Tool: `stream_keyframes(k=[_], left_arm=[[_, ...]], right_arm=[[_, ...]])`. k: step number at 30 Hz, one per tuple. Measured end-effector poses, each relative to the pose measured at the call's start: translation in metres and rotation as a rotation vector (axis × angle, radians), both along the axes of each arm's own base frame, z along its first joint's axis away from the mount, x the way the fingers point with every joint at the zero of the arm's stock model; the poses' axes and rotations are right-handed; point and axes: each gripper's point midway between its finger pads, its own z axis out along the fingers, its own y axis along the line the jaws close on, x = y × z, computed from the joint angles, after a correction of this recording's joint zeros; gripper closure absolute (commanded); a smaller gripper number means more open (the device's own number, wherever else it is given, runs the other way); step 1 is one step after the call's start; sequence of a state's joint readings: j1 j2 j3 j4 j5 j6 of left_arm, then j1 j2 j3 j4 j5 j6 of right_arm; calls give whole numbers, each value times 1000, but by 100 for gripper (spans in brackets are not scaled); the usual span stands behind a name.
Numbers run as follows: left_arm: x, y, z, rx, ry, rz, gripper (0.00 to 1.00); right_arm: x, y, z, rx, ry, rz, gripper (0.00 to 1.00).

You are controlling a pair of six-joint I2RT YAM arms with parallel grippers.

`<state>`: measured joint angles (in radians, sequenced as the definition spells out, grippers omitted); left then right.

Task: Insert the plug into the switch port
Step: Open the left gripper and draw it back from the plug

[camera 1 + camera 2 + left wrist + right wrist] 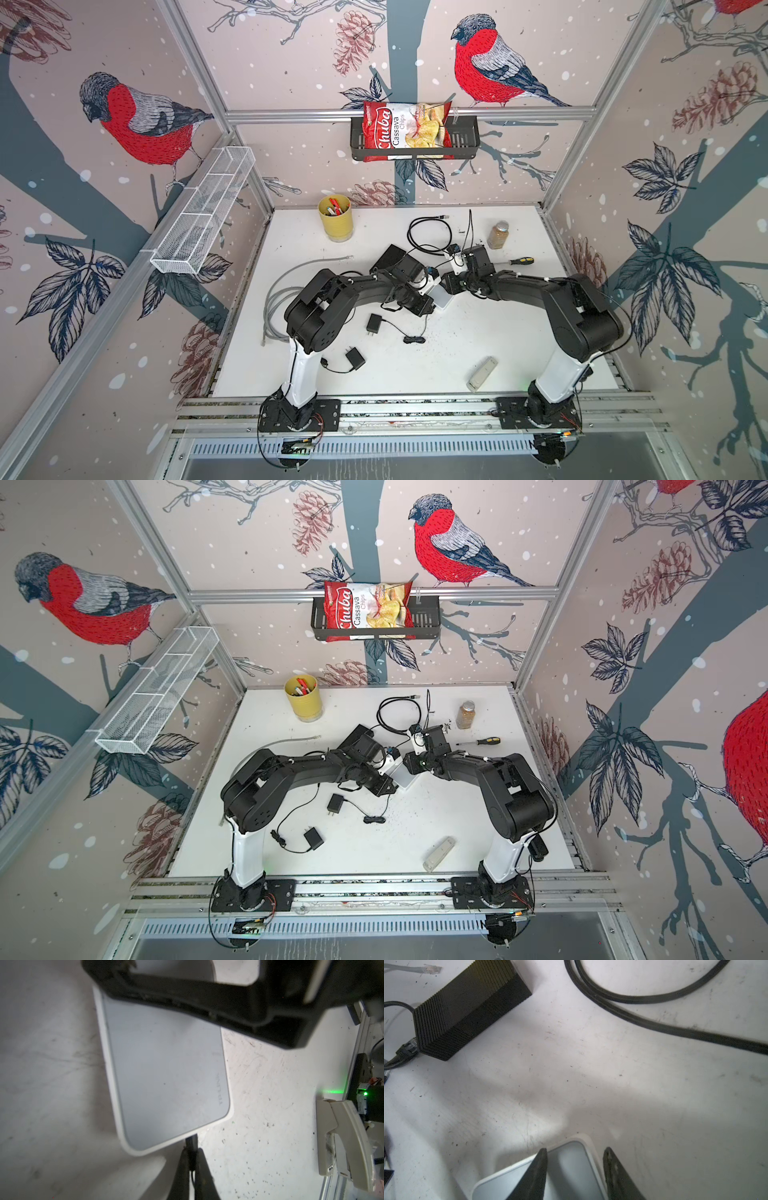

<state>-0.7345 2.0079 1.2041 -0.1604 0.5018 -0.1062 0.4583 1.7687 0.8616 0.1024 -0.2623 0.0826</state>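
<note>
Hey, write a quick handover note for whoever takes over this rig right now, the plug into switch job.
Left gripper: shut on the black plug.
Right gripper: jaws apart astride a corner of the white switch; grip unclear.
Switch lies flat mid-workspace; the plug's tip meets its edge.
Done: plug in grip, at the switch.
To do: confirm seating, push home if needed, release.

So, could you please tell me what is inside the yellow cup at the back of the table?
The yellow cup holds several markers, some red. Their lower ends and the cup's bottom are hidden by its wall.
</note>
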Motion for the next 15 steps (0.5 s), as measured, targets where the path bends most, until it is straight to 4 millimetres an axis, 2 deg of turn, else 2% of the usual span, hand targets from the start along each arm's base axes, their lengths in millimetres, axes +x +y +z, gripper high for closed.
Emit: stream_keyframes(k=[12,15], left_arm=[[0,-10,1,-14,56,33,100],[1,-11,0,-15,63,41,100]], right_arm=[[0,2,7,46,-36,-16,56],[1,2,7,52,-43,-18,52]])
